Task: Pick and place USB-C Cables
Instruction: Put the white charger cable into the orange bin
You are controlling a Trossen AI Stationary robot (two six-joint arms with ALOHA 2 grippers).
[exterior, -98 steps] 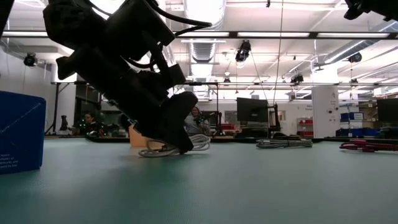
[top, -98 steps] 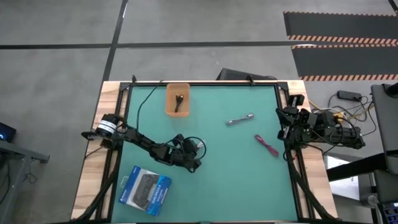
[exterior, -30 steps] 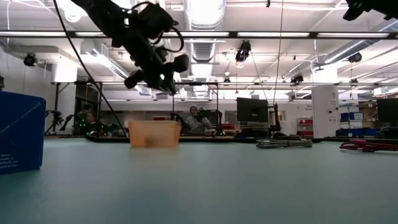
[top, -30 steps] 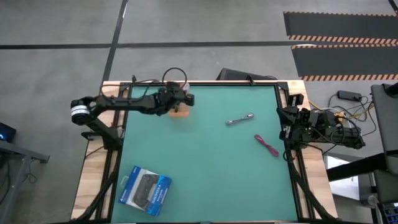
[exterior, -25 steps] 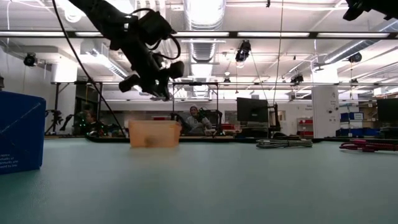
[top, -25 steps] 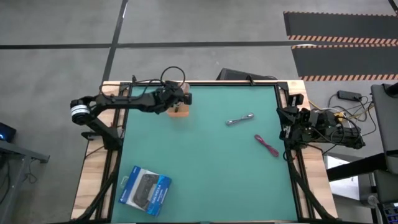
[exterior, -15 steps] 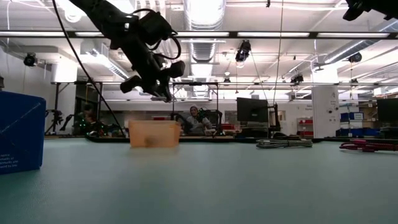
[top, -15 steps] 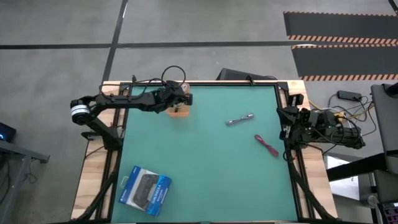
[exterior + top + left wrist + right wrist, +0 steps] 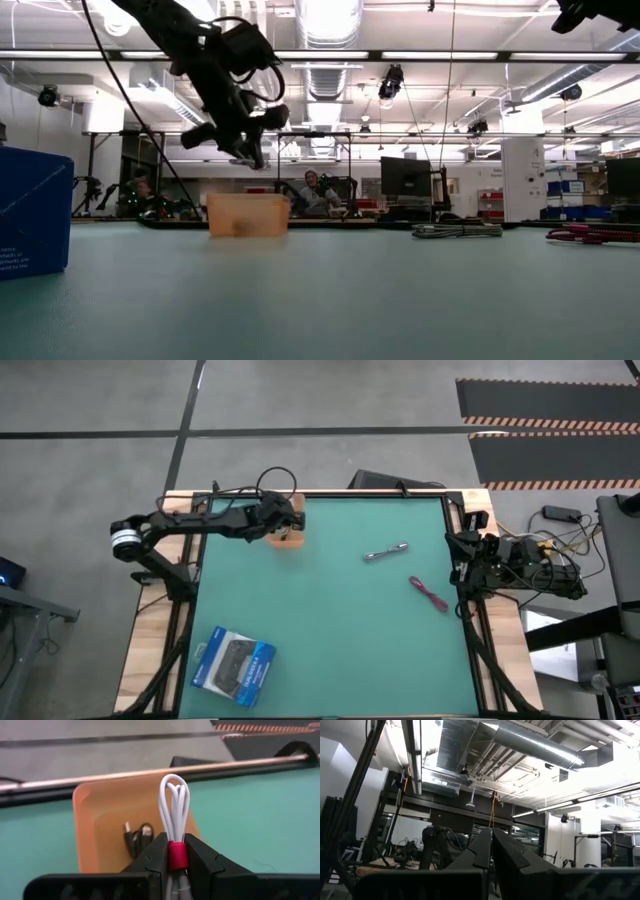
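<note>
While held over bin: the left gripper [image 9: 176, 862] is clamped on the white cable [image 9: 174, 807] at its red tie, looped end pointing past the fingers; judged, this hold keeps the bundle tidy for a drop into the orange bin [image 9: 95, 820].
Bin position: upper left of the high view, at the mat's far edge; the left gripper [image 9: 283, 518] hangs right above it.
Black cable [image 9: 137, 836]: already lying inside the bin.
Silver-grey cable [image 9: 386, 551]: on the mat, upper centre of the high view.
Pink cable [image 9: 428, 594]: right of centre, well apart from the bin.
Right gripper [image 9: 491, 850]: parked at the table's right edge, fingers pressed together, holding nothing.
Blue-and-black box [image 9: 233, 667]: lower left, untouched.
Hard to make out: in the low view the white cable is lost against the dark gripper [image 9: 240, 150]; the cable's tail is cut off below the fingers in the left wrist view.
</note>
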